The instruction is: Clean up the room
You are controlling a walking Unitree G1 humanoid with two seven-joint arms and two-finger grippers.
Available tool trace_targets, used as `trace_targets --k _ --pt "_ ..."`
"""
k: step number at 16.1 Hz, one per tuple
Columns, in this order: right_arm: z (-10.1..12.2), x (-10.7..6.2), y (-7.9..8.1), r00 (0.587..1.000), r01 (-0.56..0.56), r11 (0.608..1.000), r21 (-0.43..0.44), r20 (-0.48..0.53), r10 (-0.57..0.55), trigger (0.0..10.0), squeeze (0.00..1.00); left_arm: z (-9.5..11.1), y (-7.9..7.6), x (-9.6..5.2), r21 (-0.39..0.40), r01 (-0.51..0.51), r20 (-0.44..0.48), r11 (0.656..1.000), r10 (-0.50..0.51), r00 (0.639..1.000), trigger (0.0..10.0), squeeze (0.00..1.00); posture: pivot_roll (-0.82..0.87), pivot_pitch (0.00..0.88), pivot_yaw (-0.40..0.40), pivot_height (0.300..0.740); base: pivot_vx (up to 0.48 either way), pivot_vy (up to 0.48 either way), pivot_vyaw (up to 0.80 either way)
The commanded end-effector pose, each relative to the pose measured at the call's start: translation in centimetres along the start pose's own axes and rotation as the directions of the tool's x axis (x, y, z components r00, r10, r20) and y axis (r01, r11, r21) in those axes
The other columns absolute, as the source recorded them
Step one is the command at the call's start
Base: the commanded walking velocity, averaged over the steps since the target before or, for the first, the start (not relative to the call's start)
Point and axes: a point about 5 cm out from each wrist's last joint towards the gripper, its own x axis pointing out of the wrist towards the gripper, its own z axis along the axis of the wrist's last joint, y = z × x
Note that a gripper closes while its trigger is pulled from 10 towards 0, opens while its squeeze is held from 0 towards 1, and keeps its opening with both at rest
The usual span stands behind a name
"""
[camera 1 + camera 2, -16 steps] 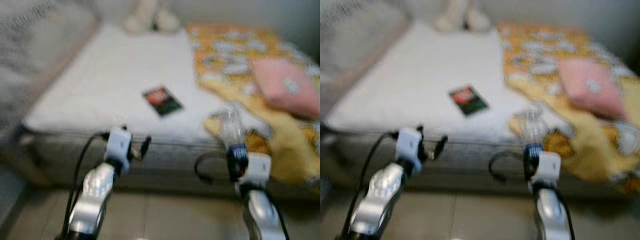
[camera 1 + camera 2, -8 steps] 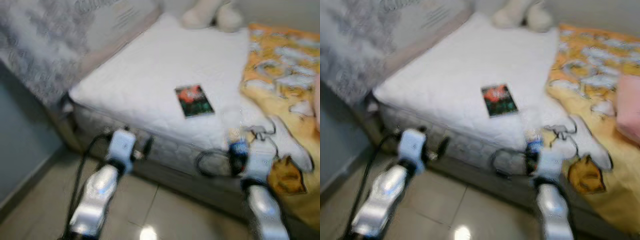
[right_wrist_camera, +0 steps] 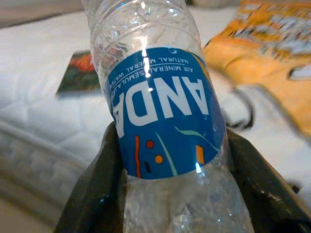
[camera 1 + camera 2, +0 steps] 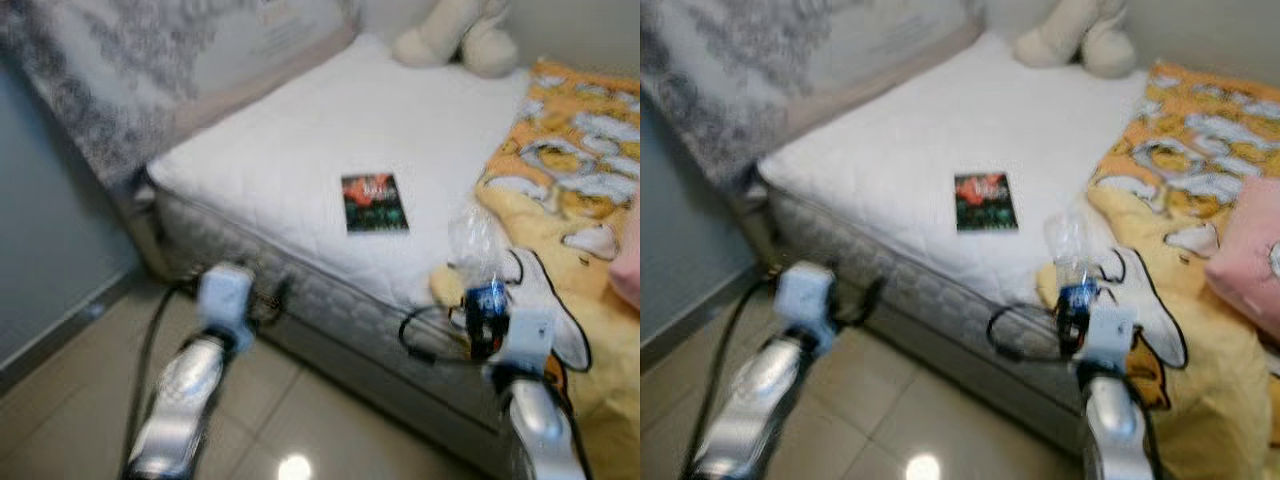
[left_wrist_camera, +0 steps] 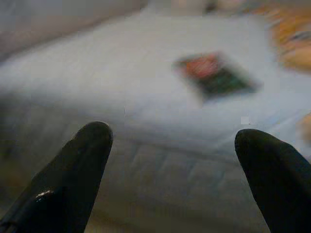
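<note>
My right gripper [image 3: 167, 160] clamps a clear bottle [image 3: 160, 102], held upside down before the bed [image 4: 300, 160] edge. Left gripper [image 5: 175, 160] hangs low near the mattress side, fingers wide apart. A booklet [image 4: 374, 202] lies on the bed.

Both silver arms reach forward, the left claw [image 5: 172, 170] spread wide and empty, the right claw [image 3: 170, 165] clamped around a bottle [image 3: 160, 107].

A bed [image 4: 270, 150] with a bare white quilted mattress stands on a pale tiled floor [image 4: 80, 400]. A small red and green booklet [image 4: 374, 203] lies flat near its middle. A yellow patterned blanket [image 4: 575, 160] covers one side, with a pink cushion [image 4: 1250, 255] on it. A cream soft toy [image 4: 460, 40] sits at the far end.
</note>
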Motion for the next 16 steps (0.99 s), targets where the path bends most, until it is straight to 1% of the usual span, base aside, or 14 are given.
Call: trace_targets --k 1,2,3,5,6,7,8,9,10,11,13,14,16 --pt "0.7 -0.4 0.4 0.999 -0.027 0.999 0.019 0.045 0.026 10.0 0.0 -1.0 1.2 -1.0 -0.05 -0.022 -0.049 0.998 0.02 0.999 10.0 0.0 -0.05 0.0 0.035 0.74 0.0 0.0 0.46" --pt "0.3 -0.9 0.5 0.999 -0.041 0.999 0.018 0.031 0.041 10.0 0.0 -1.7 1.0 -1.5 -0.005 0.0 -0.057 1.0 0.0 0.998 10.0 0.0 -0.05 0.0 0.038 0.74 0.0 0.0 0.46" --pt "0.1 -1.0 0.5 0.999 -0.047 0.999 0.021 0.023 0.047 10.0 0.0 -1.8 0.7 -1.4 0.005 -0.002 -0.051 1.0 0.002 0.999 10.0 0.0 -0.05 0.0 0.036 0.74 0.0 0.0 0.46" --pt "0.1 -0.8 0.8 0.998 -0.066 0.997 0.03 0.019 0.065 10.0 0.0 -1.5 -0.3 -0.8 0.004 0.004 -0.022 1.0 -0.004 1.0 10.0 0.0 -0.05 0.0 0.034 0.74 0.0 0.0 0.45" --pt "0.3 -0.4 1.1 0.996 -0.084 0.996 0.029 0.023 0.083 10.0 0.0 -1.0 -1.2 -0.2 0.007 0.012 0.001 1.0 -0.012 1.0 10.0 0.0 -0.05 0.0 0.032 0.74 0.0 0.0 0.45" --pt "0.4 -0.3 1.2 0.996 -0.091 0.995 0.027 0.025 0.09 10.0 0.0 -0.7 -1.4 -0.1 0.008 0.013 0.008 1.0 -0.013 1.0 10.0 0.0 -0.05 0.0 0.031 0.74 0.0 0.0 0.45" --pt "0.6 0.1 1.2 0.994 -0.103 0.994 0.02 0.027 0.102 10.0 0.0 0.3 -1.1 0.5 0.019 -0.008 0.031 1.0 0.007 0.999 10.0 0.0 -0.05 0.0 0.025 0.74 0.0 0.0 0.44" --pt "0.7 0.2 1.2 0.994 -0.105 0.994 0.018 0.026 0.105 10.0 0.0 0.9 -0.8 0.7 0.032 -0.014 0.043 0.999 0.012 0.999 10.0 0.0 -0.04 0.0 0.021 0.74 0.0 0.0 0.44" --pt "0.7 0.3 1.1 0.994 -0.108 0.994 0.014 0.025 0.107 10.0 0.0 1.6 -0.7 0.8 0.028 -0.013 0.068 1.0 0.011 0.998 10.0 0.0 -0.04 0.0 0.018 0.74 0.0 0.0 0.44" --pt "0.8 0.4 1.1 0.993 -0.118 0.993 0.003 0.025 0.118 10.0 0.0 2.1 -0.7 0.8 0.015 -0.017 0.089 1.0 0.016 0.996 10.0 0.0 -0.04 0.0 0.014 0.74 0.382 0.289 0.44" --pt "0.8 0.5 1.3 0.992 -0.127 0.992 0.002 0.024 0.127 10.0 0.0 2.1 -0.7 0.8 0.009 -0.027 0.096 1.0 0.026 0.995 10.0 0.0 -0.03 0.0 0.013 0.74 0.399 0.266 0.44" --pt "0.7 0.7 1.2 0.993 -0.12 0.993 0.019 0.019 0.12 10.0 0.0 1.9 -0.7 0.9 0.022 -0.027 0.076 0.999 0.025 0.997 10.0 0.0 -0.03 0.0 0.014 0.74 0.439 0.0 0.44" --pt "0.8 1.1 0.8 0.997 -0.082 0.989 0.123 0.018 0.081 10.0 0.0 1.3 -0.8 0.9 0.07 -0.019 0.045 0.997 0.016 0.999 10.0 0.0 -0.02 0.0 0.013 0.74 0.405 0.0 0.44"
